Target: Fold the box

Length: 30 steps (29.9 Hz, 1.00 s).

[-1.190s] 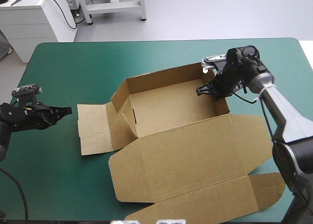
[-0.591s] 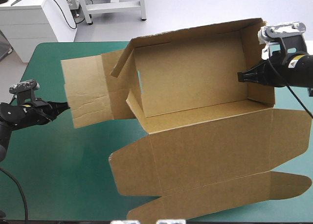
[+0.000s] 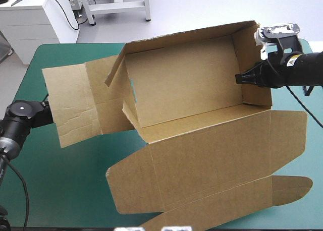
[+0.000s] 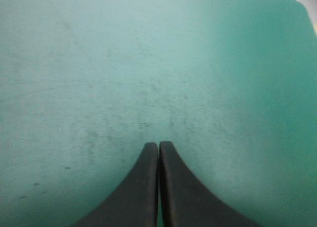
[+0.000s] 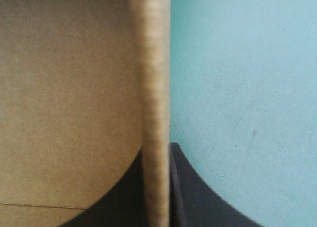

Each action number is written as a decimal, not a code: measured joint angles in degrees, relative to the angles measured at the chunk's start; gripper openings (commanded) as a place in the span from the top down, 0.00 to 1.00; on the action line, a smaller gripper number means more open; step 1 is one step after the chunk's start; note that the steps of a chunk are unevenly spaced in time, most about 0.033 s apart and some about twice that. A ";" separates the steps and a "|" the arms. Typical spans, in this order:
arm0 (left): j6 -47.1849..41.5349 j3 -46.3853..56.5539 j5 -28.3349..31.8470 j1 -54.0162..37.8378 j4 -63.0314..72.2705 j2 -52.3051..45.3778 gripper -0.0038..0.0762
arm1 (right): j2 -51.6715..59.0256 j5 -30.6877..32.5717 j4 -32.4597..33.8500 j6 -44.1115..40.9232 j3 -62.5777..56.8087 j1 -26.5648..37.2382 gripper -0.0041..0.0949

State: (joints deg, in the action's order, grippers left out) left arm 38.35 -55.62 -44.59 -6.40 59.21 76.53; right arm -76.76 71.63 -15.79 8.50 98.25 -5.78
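The brown box (image 3: 186, 84) is an open tray tipped up off the teal-green cover, its inside facing the high view. Its lid (image 3: 212, 160) slopes down toward the table's near edge. My right gripper (image 3: 241, 79) is shut on the box's right end wall. In the right wrist view that wall's edge (image 5: 156, 63) runs between the black fingers of the right gripper (image 5: 157, 152). A loose side flap (image 3: 70, 105) hangs out to the left and hides my left gripper's tips in the high view. The left gripper (image 4: 158, 146) is shut with nothing in it, low over the cover.
The lid's rounded tuck flap (image 3: 282, 188) reaches close to the near right corner of the table. Teal-green cover (image 3: 60, 185) shows at the near left, in front of my left arm (image 3: 22, 115).
The right gripper lifted the box off the table, tipped it up, then carried it a little leftward. The left flap now overlaps the left gripper, whose wrist has turned.
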 measured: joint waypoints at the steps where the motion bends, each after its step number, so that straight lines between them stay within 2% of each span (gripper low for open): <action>1: 0.14 -0.27 -0.38 1.28 1.04 0.00 0.96 | -0.90 0.00 0.43 0.07 0.00 0.00 0.98; 12: 1.41 -1.01 -6.00 7.08 8.72 -0.37 0.96 | -6.46 -3.23 7.34 0.13 0.00 0.00 0.98; 23: 6.35 -1.07 -11.80 7.98 22.99 -1.03 0.94 | -8.20 -4.10 8.98 0.18 0.00 0.00 0.98; 26: 9.32 -1.12 -12.84 8.03 25.07 -1.03 0.85 | -8.22 -4.16 9.25 0.18 0.00 0.00 0.98; 30: 10.61 -1.12 -14.13 8.03 25.73 -1.03 0.58 | -8.22 -4.20 9.76 0.09 0.00 0.00 0.98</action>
State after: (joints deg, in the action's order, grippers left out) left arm 48.95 -56.74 -58.72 1.63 84.94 75.50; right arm -84.98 67.43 -6.03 8.59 98.25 -5.78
